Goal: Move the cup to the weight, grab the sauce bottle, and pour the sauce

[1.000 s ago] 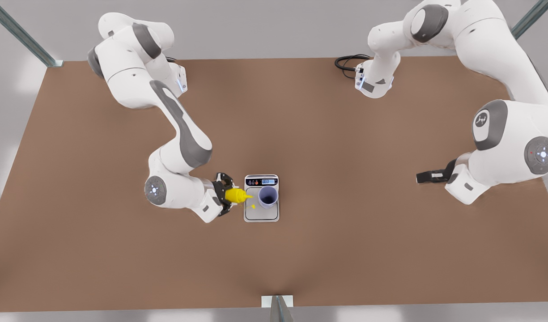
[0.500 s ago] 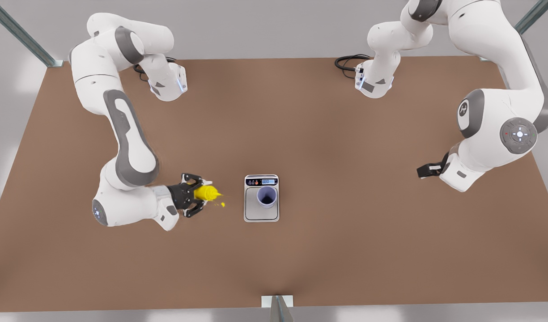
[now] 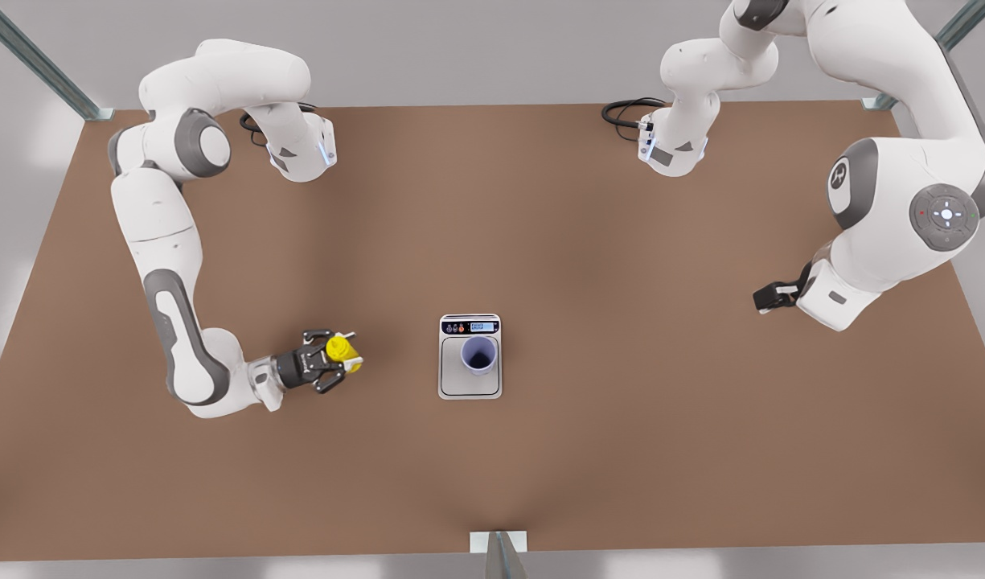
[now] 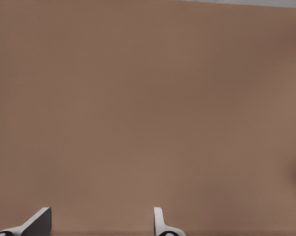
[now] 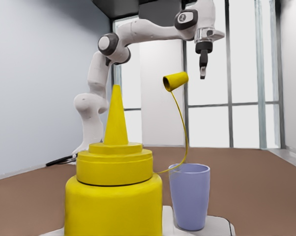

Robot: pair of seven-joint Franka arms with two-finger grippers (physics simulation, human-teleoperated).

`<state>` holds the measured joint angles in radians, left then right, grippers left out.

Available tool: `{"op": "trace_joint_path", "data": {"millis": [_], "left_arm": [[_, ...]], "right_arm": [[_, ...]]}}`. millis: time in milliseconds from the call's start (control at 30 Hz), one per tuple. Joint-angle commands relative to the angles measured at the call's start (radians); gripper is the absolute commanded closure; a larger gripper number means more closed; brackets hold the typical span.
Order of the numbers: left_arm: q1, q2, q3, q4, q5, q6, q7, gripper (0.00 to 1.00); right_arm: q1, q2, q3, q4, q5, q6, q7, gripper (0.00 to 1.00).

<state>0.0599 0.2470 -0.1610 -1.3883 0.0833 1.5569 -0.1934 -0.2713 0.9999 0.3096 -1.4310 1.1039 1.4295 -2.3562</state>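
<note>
R tool [image 3: 337, 362] grips smooth cylindrical sauce bottle [image 3: 338, 348]; L tool [image 3: 761, 301] state unclear.

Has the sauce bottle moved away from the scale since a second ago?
Yes. The right gripper has carried the sauce bottle toward the front view's left, away from the weight, which stays put with the cup on it.

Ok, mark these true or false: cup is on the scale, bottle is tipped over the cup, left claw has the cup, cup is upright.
1. The cup stands on the kitchen scale: true.
2. The sauce bottle is tipped over the cup: false. It is upright in the right claw, off toward the front view's left of the scale.
3. The left claw holds the cup: false. It is open and empty, far off at the front view's right.
4. The cup is upright: true.
</note>
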Motion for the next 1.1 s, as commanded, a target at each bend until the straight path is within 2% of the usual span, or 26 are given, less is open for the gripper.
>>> {"op": "trace_joint_path", "data": {"millis": [0,733,800,833,867,933,1033,1067], "left_arm": [[0.0,0.001,0.0,0.0,0.0,-0.001,-0.001,0.0],[0.001,0.087,0.0,0.002,0.001,0.028,0.002,0.0],[0.0,0.089,0.0,0.002,0.001,0.028,0.002,0.0],[-0.002,0.089,0.0,0.002,0.001,0.026,0.0,0.0],[-0.002,0.089,-0.002,0.002,0.001,0.026,0.0,0.0],[-0.002,0.089,-0.002,0.002,0.001,0.026,0.0,0.0],[-0.002,0.089,-0.002,0.002,0.001,0.026,0.0,0.0],[-0.003,0.089,-0.002,0.002,0.001,0.026,0.0,0.0]], "right_arm": [[0.001,0.0,0.0,0.0,0.002,-0.003,-0.006,0.5],[-0.002,0.063,-0.026,-0.008,-0.012,-0.011,-0.012,0.45],[0.001,0.063,-0.027,-0.008,-0.012,-0.011,-0.012,0.37],[0.003,0.063,-0.027,-0.008,-0.012,-0.011,-0.012,0.28],[0.003,0.063,-0.027,-0.008,-0.012,-0.011,-0.012,0.24],[0.004,0.065,-0.029,-0.009,-0.012,-0.003,-0.012,0.24],[0.004,0.066,-0.029,-0.016,-0.012,0.003,-0.012,0.18],[0.004,0.066,-0.029,-0.016,-0.012,0.003,-0.012,0.09]]}}
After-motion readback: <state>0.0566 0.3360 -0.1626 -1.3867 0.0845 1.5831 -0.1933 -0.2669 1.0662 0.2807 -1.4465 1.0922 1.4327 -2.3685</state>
